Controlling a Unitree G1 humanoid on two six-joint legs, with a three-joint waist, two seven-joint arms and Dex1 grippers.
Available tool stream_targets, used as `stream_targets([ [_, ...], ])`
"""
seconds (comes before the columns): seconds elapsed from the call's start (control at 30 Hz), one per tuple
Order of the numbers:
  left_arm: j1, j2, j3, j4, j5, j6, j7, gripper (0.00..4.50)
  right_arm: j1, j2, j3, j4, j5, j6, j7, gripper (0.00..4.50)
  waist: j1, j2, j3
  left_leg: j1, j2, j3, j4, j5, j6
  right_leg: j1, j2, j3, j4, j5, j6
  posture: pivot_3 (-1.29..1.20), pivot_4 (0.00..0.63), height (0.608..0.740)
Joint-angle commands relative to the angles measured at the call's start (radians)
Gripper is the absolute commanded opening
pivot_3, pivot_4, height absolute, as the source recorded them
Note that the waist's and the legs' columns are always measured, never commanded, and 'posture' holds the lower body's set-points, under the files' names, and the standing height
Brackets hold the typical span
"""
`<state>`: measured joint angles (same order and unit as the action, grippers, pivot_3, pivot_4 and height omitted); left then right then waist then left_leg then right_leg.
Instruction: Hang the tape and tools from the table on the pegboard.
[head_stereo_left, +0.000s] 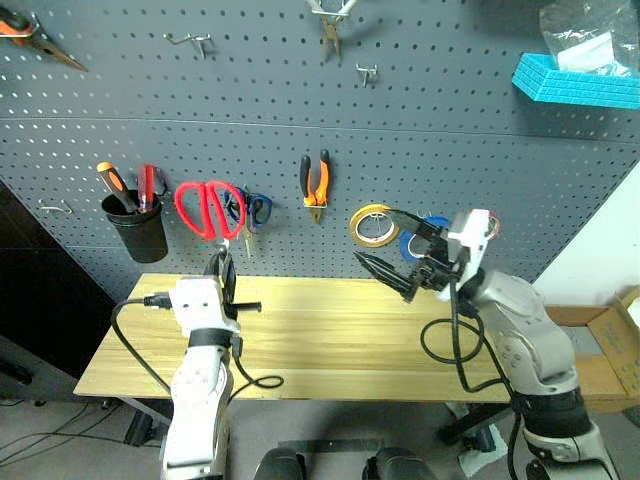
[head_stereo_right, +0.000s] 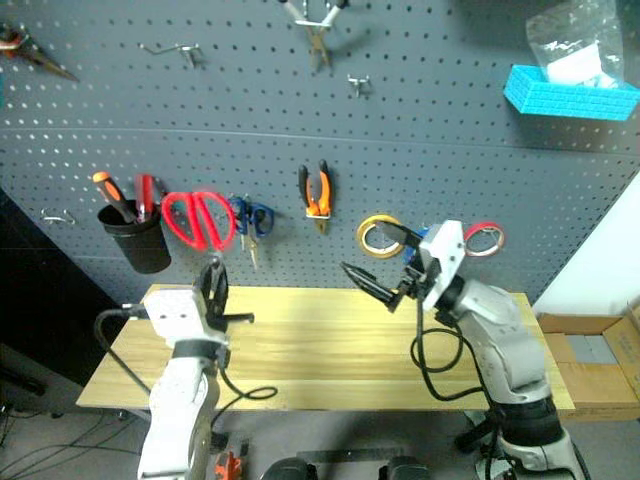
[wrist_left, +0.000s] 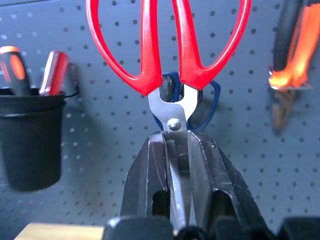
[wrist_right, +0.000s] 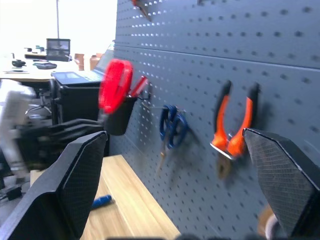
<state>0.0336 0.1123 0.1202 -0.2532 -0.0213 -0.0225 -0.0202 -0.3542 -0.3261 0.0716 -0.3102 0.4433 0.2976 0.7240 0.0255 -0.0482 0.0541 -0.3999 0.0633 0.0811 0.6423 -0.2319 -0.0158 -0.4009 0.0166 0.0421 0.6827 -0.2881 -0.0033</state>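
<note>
Above the table's (head_stereo_left: 330, 340) left end, the left gripper (wrist_left: 177, 165) clamps the blades of the red-handled scissors (head_stereo_left: 208, 208), handles up against the pegboard (head_stereo_left: 420, 180). Hanging them looks underway; next, a handle loop needs a hook. The right gripper (head_stereo_left: 392, 248) gapes empty near the hung pliers (head_stereo_left: 315, 185).

No words, numbers or brand marks can be read anywhere. The pegboard (head_stereo_left: 420, 180) is plain, with rows of holes. The tool handles and tape rolls show no legible lettering.
</note>
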Motion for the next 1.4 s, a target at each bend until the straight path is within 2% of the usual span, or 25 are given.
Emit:
stream_targets([
  [0.03,-0.057,0.022,0.002,0.047,-0.025,0.025,-0.039,0.25,-0.045,0.008,0.000,0.024,-0.018,-0.017,-0.014,4.50,0.000,0.000,-0.001,0.000,0.000,0.000,0.000,0.000,0.000,0.001,0.000,0.000,0.000,0.000,0.000,0.14,0.000,0.740],
  [0.33,-0.174,0.032,-0.010,0.166,-0.039,0.104,-0.067,0.25,-0.064,0.031,0.005,0.064,-0.048,-0.040,-0.022,4.50,0.001,0.000,-0.002,0.000,0.000,0.000,0.001,-0.001,0.002,0.001,0.000,0.000,0.000,0.001,-0.001,0.12,0.000,0.740],
  [0.8,-0.157,0.050,-0.030,0.191,-0.017,0.230,-0.071,0.25,-0.048,0.011,-0.005,0.030,-0.035,-0.005,-0.042,4.50,0.000,0.001,-0.004,0.000,0.000,0.000,0.002,-0.001,0.002,0.001,0.000,0.000,0.001,0.001,-0.001,0.11,0.011,0.740],
  [1.2,-0.179,0.044,-0.009,0.216,-0.035,0.193,-0.073,4.41,-0.030,0.000,0.004,0.013,-0.033,-0.013,-0.022,4.50,0.000,0.001,-0.003,0.000,0.000,0.000,0.002,-0.001,0.002,0.001,0.000,0.001,0.001,0.001,-0.001,0.11,0.027,0.740],
  [1.4,-0.087,0.058,-0.032,0.186,-0.021,0.235,-0.093,4.46,0.037,-0.025,0.058,-0.020,-0.052,-0.015,0.026,4.50,-0.002,0.003,-0.002,0.001,0.000,0.000,0.002,-0.001,0.002,0.002,-0.001,0.001,0.000,0.001,-0.001,0.12,0.075,0.740],
])
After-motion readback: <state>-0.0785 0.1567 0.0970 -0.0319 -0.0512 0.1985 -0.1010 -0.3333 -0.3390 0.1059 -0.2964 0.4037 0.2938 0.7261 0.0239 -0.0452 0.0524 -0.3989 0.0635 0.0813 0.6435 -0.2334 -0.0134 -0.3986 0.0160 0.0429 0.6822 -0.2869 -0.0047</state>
